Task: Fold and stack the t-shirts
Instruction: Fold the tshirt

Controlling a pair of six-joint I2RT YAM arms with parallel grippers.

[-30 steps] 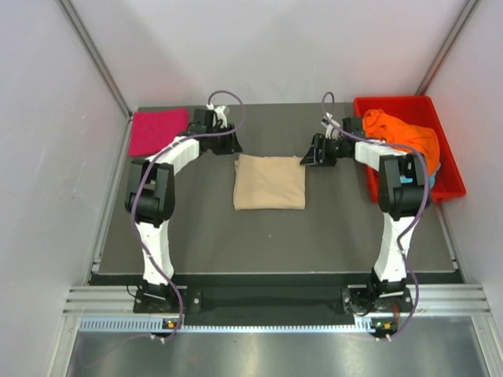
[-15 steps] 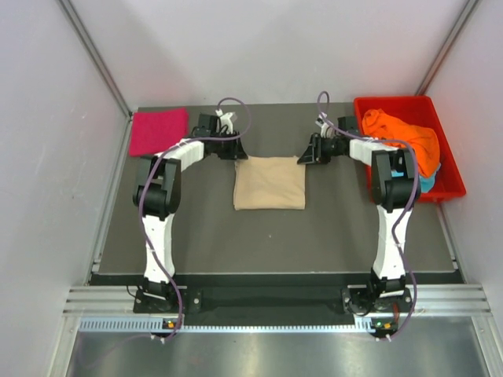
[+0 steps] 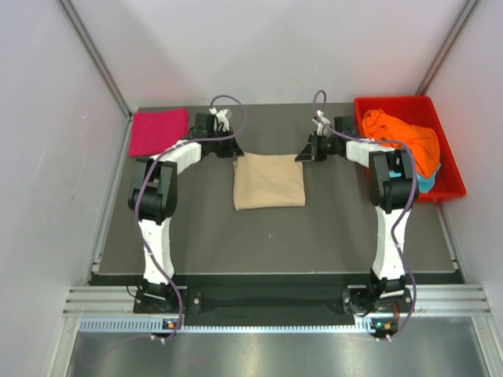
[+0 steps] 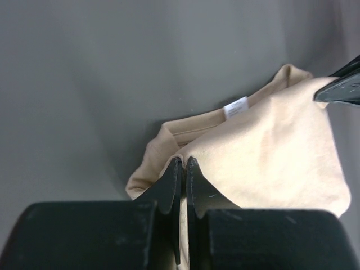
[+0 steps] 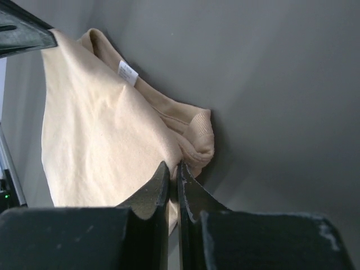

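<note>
The beige t-shirt (image 3: 269, 181) lies folded into a rectangle at the middle of the dark table. My left gripper (image 3: 233, 151) is shut on its far left corner, and the cloth (image 4: 270, 152) bunches between the pads (image 4: 183, 162). At the far right corner my right gripper (image 3: 303, 155) is shut on the cloth (image 5: 95, 129) beside the rolled hem (image 5: 172, 166). A small white neck label (image 4: 235, 107) shows on the far edge. The magenta-pink t-shirt (image 3: 159, 131) lies folded at the far left. An orange t-shirt (image 3: 405, 140) is heaped in the tray, with a bit of light blue t-shirt (image 3: 425, 182) under it.
A red plastic tray (image 3: 393, 101) stands at the far right corner of the table (image 3: 267, 236). White walls close in the back and both sides. A metal rail runs along the near edge by the arm bases.
Both grippers have closed on the beige t-shirt's far corners. The two wrists have shifted slightly toward the far edge, and the shirt's far edge is a little lifted.
</note>
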